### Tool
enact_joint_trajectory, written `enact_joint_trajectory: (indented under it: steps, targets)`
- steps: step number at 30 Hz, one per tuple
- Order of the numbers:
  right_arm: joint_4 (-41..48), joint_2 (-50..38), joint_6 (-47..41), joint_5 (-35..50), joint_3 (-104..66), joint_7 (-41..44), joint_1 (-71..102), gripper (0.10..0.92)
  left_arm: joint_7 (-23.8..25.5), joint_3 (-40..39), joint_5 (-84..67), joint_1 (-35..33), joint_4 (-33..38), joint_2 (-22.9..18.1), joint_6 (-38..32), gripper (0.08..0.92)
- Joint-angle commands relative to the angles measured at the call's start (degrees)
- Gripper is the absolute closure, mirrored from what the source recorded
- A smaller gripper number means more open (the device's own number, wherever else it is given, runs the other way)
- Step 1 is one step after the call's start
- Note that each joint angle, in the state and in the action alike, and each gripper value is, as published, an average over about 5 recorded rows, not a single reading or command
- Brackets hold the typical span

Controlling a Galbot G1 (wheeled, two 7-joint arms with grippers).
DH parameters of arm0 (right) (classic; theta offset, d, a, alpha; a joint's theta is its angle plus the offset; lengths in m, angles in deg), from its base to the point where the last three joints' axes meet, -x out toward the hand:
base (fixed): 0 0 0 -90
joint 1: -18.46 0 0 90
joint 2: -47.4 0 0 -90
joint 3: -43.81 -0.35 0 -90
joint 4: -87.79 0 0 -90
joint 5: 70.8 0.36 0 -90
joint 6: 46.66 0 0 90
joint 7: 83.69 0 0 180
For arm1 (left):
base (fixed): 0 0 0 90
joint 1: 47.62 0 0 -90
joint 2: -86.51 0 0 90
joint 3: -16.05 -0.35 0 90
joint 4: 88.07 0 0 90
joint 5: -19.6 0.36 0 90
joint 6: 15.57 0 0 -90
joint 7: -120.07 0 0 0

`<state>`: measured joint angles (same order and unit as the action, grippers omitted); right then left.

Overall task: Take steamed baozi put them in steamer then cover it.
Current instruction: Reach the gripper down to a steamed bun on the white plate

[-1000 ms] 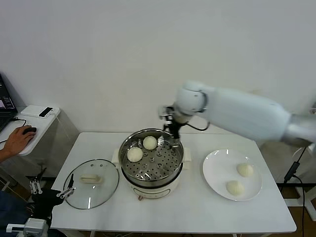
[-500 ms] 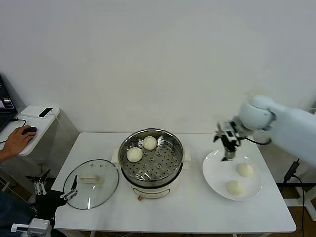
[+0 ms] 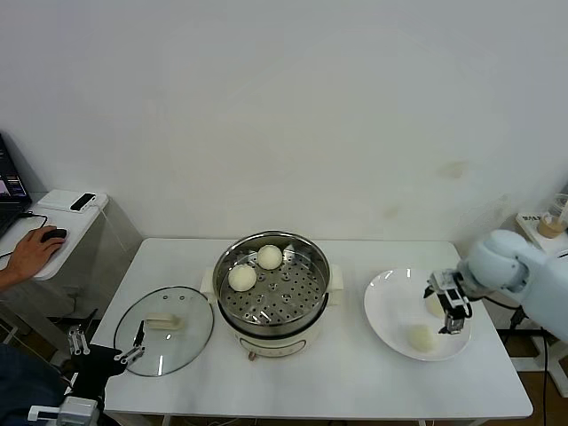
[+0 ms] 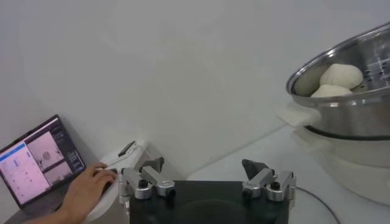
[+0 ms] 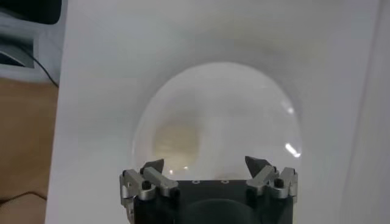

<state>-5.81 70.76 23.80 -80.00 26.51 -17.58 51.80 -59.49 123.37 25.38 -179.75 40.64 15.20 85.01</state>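
Two steamed baozi [image 3: 257,267] in uncovered steamer [image 3: 271,324], right claw [image 3: 451,309] spread over plate [image 3: 386,315]

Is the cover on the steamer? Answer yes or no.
No: the cover lies flat on the table beside the open steamer.

two baozi [image 3: 242,277] in open steamer [image 3: 272,293]; cover [image 3: 164,329] on table.

I'm looking at what seems a lab or test room, not a kitchen: a bare white wall [image 3: 266,106], a plain white table [image 3: 311,373] carrying the cookware, and off to the robot's left a side desk [image 3: 62,222] where a person's hand [image 3: 31,253] is resting on a mouse beside a laptop [image 4: 39,161].
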Motion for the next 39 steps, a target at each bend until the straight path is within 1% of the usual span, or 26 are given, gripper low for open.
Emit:
enact_joint_trajectory:
  steps: [1, 12, 24, 31, 39]
  targets:
    - [2.28, 0.14, 0.91, -3.66, -9.50, -1.63, 14.33, 0.203, 0.20, -0.10, 0.20, -0.13, 0.29, -0.07, 0.32, 0.177]
    - [8.51, 5.60, 0.53, -3.63, -9.90, -3.24, 14.38, 0.203, 0.18, 0.21, 0.20, 0.05, -0.40, -0.43, 0.29, 0.177]
    - [9.74, 7.06, -0.51, -3.67, -8.72, -3.48, 14.12, 0.208, 0.21, 0.39, 0.14, 0.64, -0.85, -0.49, 0.35, 0.177]
    - [9.60, 7.23, -1.11, -3.36, -8.61, -3.47, 14.01, 0.280, 0.17, 0.36, 0.13, 0.72, -0.73, -0.58, 0.35, 0.177]
    - [9.20, 6.74, -1.36, -3.07, -8.18, -2.35, 12.90, 0.397, 0.10, 0.31, 0.12, 0.68, -0.42, -0.99, 0.34, 0.177]
